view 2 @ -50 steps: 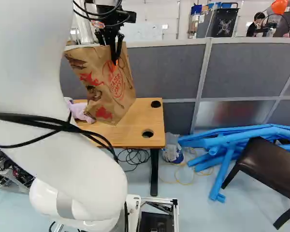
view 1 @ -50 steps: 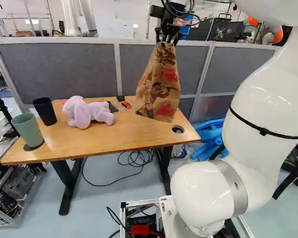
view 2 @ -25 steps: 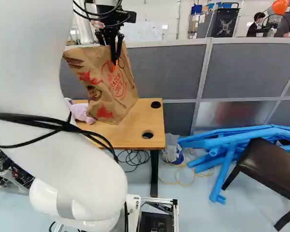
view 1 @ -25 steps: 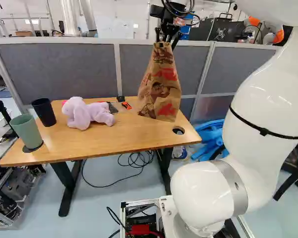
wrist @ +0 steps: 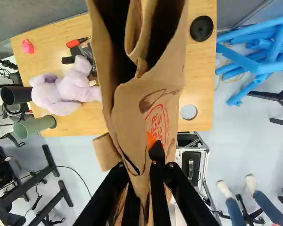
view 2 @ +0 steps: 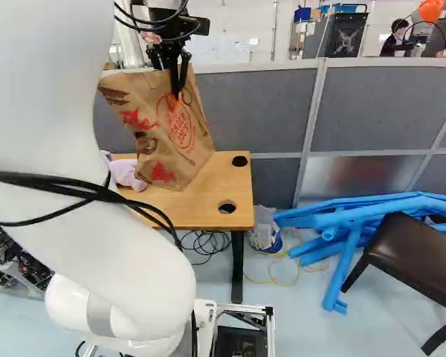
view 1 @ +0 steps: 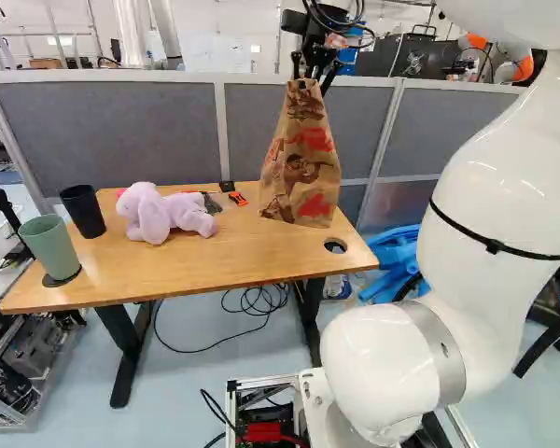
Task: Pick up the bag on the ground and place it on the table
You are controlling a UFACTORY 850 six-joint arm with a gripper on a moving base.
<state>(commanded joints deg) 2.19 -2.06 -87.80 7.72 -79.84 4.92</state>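
My gripper [view 2: 180,91] is above the table [view 1: 196,266], shut on the top edge of the brown paper bag [view 2: 162,137]. In the wrist view, the bag [wrist: 162,106] runs ahead from the gripper [wrist: 151,167], its folded rim pinched between the fingers and its mouth partly gaping. The bag stands upright over the right part of the table in the left base view; whether its bottom touches the tabletop I cannot tell.
A lilac plush toy [view 1: 154,215], a black cup [view 1: 84,211], a green cup [view 1: 51,245] and a red tool [view 1: 238,198] are on the table. Grey partitions [view 2: 386,104] stand behind. Blue tubes [view 2: 349,216] and a dark stool [view 2: 405,256] are at the right.
The base has moved very slightly, shifting the table a little lower in the base views. The held bag's lower part has swung slightly to the right in both. The grip is unchanged.
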